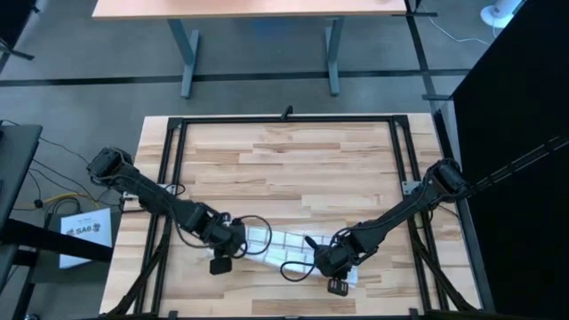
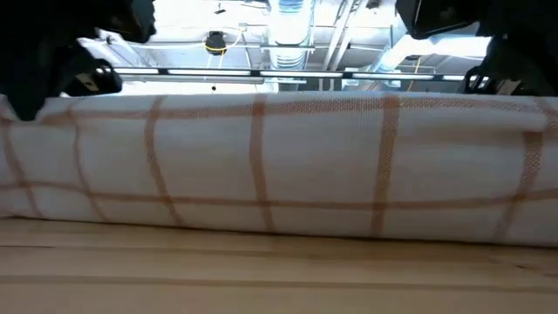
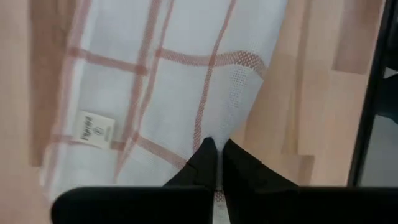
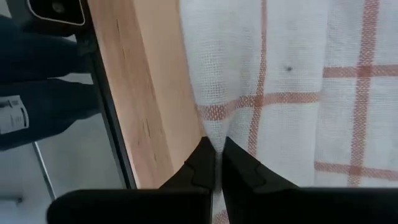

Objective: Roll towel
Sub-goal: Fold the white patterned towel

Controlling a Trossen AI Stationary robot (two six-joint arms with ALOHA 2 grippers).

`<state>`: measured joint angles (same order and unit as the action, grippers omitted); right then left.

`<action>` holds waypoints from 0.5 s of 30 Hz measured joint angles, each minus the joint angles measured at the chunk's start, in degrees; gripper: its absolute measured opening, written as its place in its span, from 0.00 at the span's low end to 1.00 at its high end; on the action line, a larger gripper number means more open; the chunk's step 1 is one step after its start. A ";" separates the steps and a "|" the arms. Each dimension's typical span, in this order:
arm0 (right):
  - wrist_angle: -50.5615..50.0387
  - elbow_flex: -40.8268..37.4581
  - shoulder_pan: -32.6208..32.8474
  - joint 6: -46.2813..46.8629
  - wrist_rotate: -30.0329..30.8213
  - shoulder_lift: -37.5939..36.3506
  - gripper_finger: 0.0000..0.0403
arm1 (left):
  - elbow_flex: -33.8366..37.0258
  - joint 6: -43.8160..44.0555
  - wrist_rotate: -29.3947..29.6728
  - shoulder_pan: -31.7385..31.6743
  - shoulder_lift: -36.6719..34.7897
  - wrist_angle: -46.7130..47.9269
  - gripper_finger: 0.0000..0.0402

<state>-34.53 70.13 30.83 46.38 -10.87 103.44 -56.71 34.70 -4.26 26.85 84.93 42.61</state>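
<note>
Your towel [image 1: 283, 242] lies near the desk's [image 1: 293, 169] front edge. Left gripper [image 3: 216, 148] and right gripper [image 4: 216, 146] each pinch an end. The tag's [image 3: 94, 130] print is too blurry to read.

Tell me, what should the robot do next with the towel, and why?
Probably lift the pinched edge a little and turn it over toward the far side to start a roll. Both grippers, left and right, are shut on the towel, one at each end of its near edge, and it lies as a long band.
</note>
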 joint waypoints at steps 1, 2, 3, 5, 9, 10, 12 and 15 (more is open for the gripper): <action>-0.33 0.00 -0.38 -0.12 0.02 0.00 0.01 | 0.00 -1.00 -0.57 -0.93 0.04 0.37 0.00; -0.68 0.00 -0.83 -0.22 0.02 0.00 0.01 | 0.00 -2.29 -1.19 -1.88 0.07 0.67 0.00; -1.36 0.00 -1.26 -0.44 0.02 -0.01 0.01 | 0.00 -3.55 -1.75 -2.76 0.07 0.87 0.00; -3.18 0.00 -1.98 -1.05 0.09 -0.56 0.01 | 0.00 -5.84 -2.22 -4.21 0.07 1.50 0.00; -5.42 -0.57 -4.05 -1.88 0.20 -3.66 0.01 | 0.00 -9.61 -3.87 -6.97 0.07 2.24 0.00; -5.41 -1.08 -4.73 -1.86 0.20 -4.90 0.01 | 0.00 -10.55 -4.23 -7.50 0.07 2.53 0.00; -5.35 -2.38 -6.15 -1.91 0.24 -7.28 0.01 | 0.13 -12.44 -4.48 -8.48 0.07 3.08 0.00; -4.96 -5.73 -8.60 -1.86 -0.79 -10.81 0.01 | 1.73 -14.46 -4.99 -10.48 0.02 2.64 0.00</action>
<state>-39.49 64.40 22.23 44.51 -11.66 92.62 -54.98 20.24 -9.24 16.37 84.95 45.25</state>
